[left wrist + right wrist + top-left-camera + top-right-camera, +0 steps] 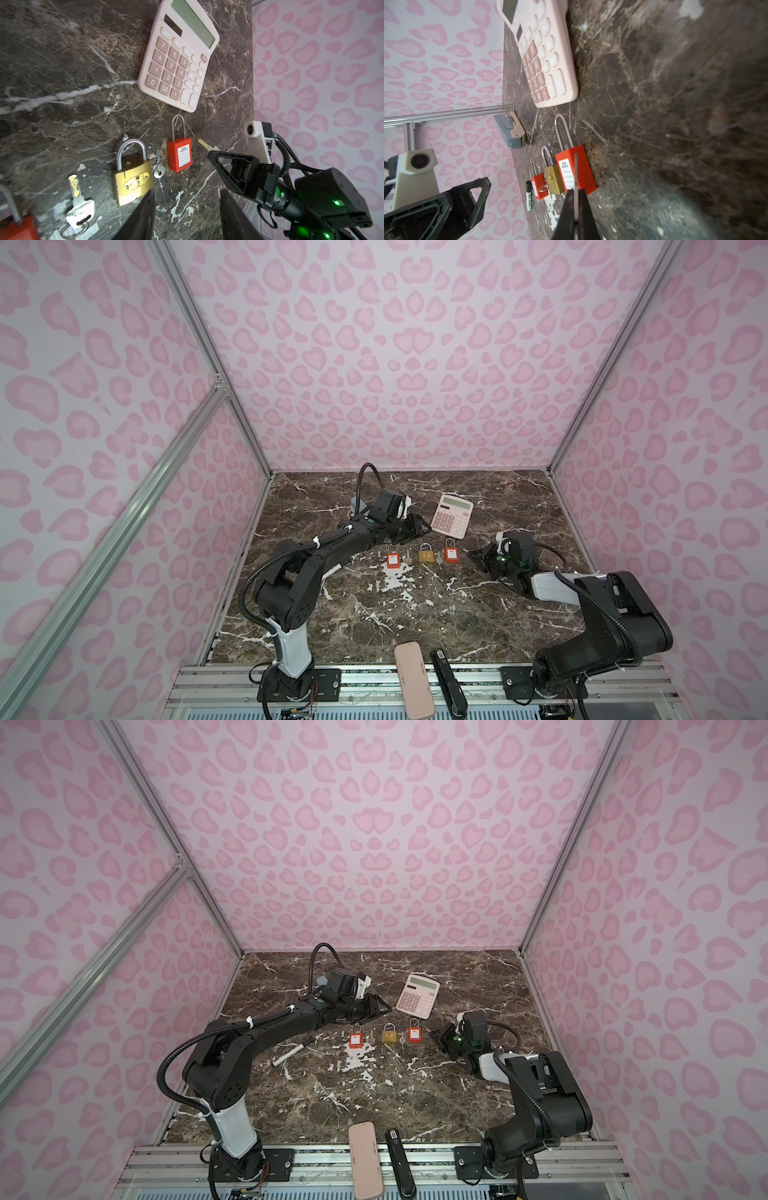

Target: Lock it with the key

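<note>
Right wrist view: right gripper [574, 193] pinches a key [575, 170] edge-on, near the red padlock [585, 166] at mid-table [654, 104]. Brass padlock [553, 179] and a second red padlock [538, 187] lie in line beyond it; calculator [548, 62] sits toward the far edge. Left gripper [187, 192] hangs spread, empty.

Soft, even light falls from overhead, leaving only faint shadows on the marble tabletop [415, 614]. In the right wrist view its near stretch smears out of focus, the key [576, 172] too; both top views bow at the edges.
</note>
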You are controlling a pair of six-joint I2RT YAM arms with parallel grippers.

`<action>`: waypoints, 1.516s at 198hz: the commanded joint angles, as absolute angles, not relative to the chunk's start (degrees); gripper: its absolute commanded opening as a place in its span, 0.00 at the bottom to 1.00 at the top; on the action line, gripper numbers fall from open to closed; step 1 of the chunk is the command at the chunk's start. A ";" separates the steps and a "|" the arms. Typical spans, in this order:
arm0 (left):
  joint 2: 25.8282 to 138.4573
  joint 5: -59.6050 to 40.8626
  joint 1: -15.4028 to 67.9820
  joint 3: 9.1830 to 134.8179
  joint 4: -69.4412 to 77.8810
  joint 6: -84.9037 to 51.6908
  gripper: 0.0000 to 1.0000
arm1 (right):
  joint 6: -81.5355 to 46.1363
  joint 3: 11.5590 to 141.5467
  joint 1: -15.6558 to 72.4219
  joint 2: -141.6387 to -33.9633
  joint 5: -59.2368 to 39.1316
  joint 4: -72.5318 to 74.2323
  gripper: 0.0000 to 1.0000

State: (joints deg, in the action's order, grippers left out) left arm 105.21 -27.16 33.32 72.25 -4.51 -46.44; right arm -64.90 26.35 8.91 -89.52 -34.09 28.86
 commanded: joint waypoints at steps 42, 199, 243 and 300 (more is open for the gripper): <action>104.15 -27.16 33.31 72.36 -2.68 -46.56 0.52 | -66.48 26.59 9.98 -93.43 -32.23 35.11 0.00; 102.66 -26.37 33.29 70.57 -2.46 -46.70 0.52 | -66.00 24.90 12.18 -91.82 -28.20 31.64 0.54; 102.39 -26.34 33.31 70.40 -2.43 -46.69 0.52 | -55.91 30.95 14.49 -88.73 -26.39 13.60 0.63; 102.15 -26.35 33.31 69.69 -2.06 -46.89 0.52 | -44.01 37.64 15.82 -86.48 -19.65 -1.52 0.67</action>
